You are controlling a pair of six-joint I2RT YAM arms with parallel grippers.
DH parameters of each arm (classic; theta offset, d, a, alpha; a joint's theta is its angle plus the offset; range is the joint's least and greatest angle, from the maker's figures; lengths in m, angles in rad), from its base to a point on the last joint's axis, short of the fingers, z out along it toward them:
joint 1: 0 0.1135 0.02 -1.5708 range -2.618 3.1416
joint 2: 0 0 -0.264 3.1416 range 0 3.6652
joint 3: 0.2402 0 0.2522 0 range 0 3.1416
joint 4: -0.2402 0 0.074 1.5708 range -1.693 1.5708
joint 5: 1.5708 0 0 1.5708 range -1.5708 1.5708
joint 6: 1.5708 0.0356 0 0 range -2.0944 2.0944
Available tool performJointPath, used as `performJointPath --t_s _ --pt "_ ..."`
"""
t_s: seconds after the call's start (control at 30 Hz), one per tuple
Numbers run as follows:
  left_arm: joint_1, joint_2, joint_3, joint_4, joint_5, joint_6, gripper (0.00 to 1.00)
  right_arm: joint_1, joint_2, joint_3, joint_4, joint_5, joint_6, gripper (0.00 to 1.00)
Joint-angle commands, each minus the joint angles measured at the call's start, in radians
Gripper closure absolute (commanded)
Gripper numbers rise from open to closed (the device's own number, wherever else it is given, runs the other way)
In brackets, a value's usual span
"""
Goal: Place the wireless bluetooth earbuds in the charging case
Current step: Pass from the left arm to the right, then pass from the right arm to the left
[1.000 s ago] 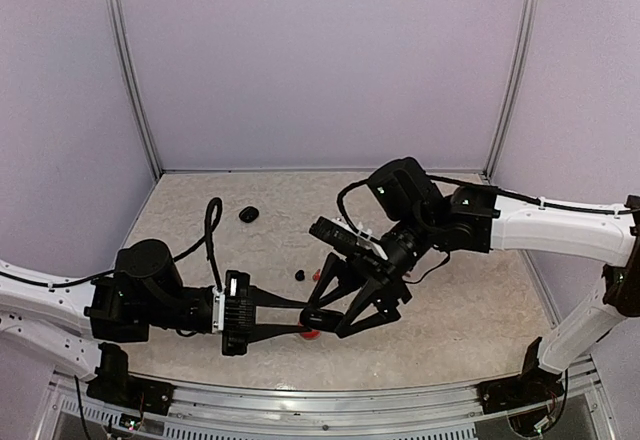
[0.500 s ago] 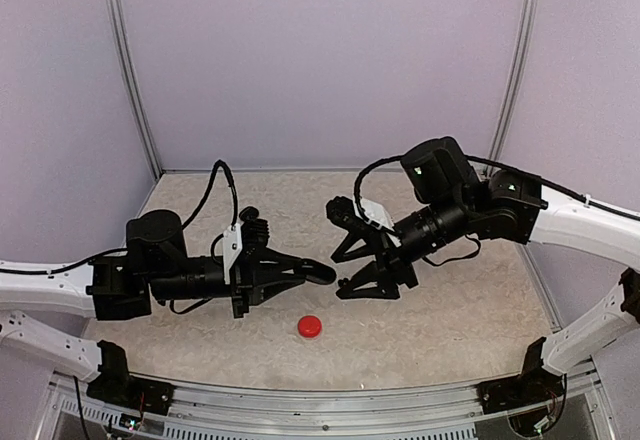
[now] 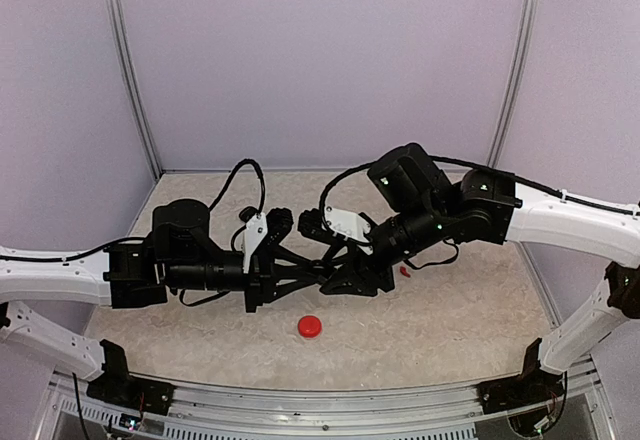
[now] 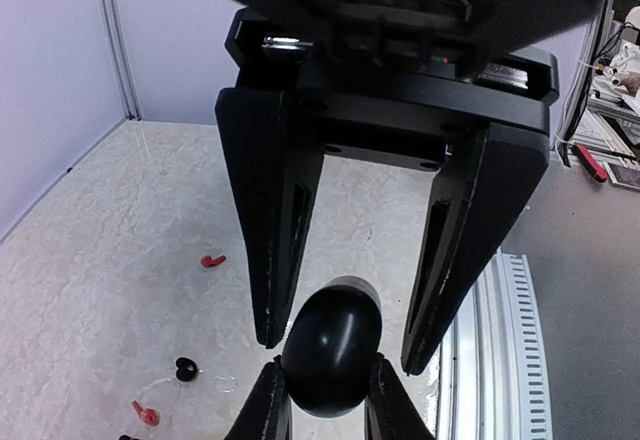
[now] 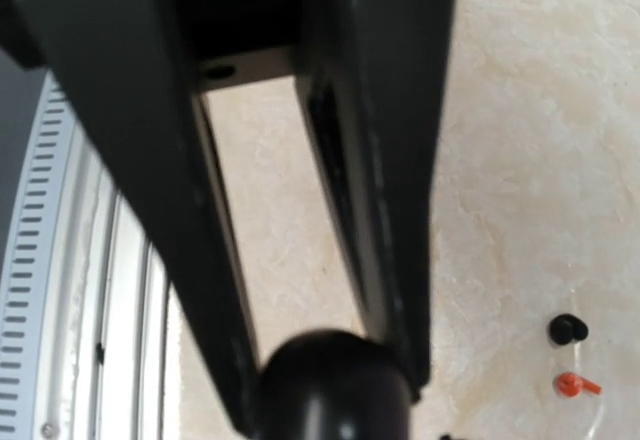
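A black pebble-shaped charging case (image 4: 332, 345) hangs above the table with my left gripper (image 4: 326, 385) shut on its near end. In the top view this left gripper (image 3: 318, 278) meets my right gripper (image 3: 338, 280) at mid-table. The right gripper (image 4: 340, 355) straddles the case's far end. One finger lies against the case and a narrow gap shows at the other. In the right wrist view the case (image 5: 335, 385) sits at the tips of the right gripper (image 5: 330, 400). Loose on the table lie a red earbud (image 4: 211, 260), a black earbud (image 4: 185, 368) and another red earbud (image 4: 146, 415).
A red case (image 3: 310, 326) sits on the table in front of the grippers. A red earbud (image 3: 404, 271) lies under the right arm. The metal front rail (image 4: 500, 360) runs well in front of the held case. Purple walls close off the back and sides.
The left gripper has moved the black case back, away from the red case. The right gripper has swung in over the case's far end while its jaws narrowed.
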Motion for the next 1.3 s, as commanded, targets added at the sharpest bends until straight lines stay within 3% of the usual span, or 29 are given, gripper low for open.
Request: performJointPath --t_s 0.0,0.33,0.37,0.6,0.7,0.93,1.27 --pt "0.012 0.017 0.041 -0.019 0.033 -0.027 1.0 0.014 0.015 0.028 -0.022 0.04 -0.005 0.54" --pt "0.018 0.007 0.023 0.01 0.018 -0.028 1.0 0.014 0.007 -0.002 0.009 0.042 0.017 0.82" --pt "0.02 0.001 0.016 0.019 0.011 -0.03 0.96 0.015 0.002 -0.008 0.017 0.041 0.02 0.84" --pt "0.024 -0.13 -0.128 0.191 -0.061 -0.043 0.38 0.0 -0.067 -0.06 0.155 0.042 0.055 0.86" --pt "0.027 -0.211 -0.216 0.316 -0.1 -0.059 0.29 -0.012 -0.098 -0.087 0.299 0.029 0.082 0.87" --pt "0.027 -0.243 -0.243 0.419 -0.057 -0.102 0.31 -0.028 -0.168 -0.206 0.701 -0.052 0.167 0.87" --pt "-0.033 -0.138 -0.171 0.498 -0.015 -0.13 0.36 -0.029 -0.135 -0.255 0.942 -0.223 0.277 0.87"
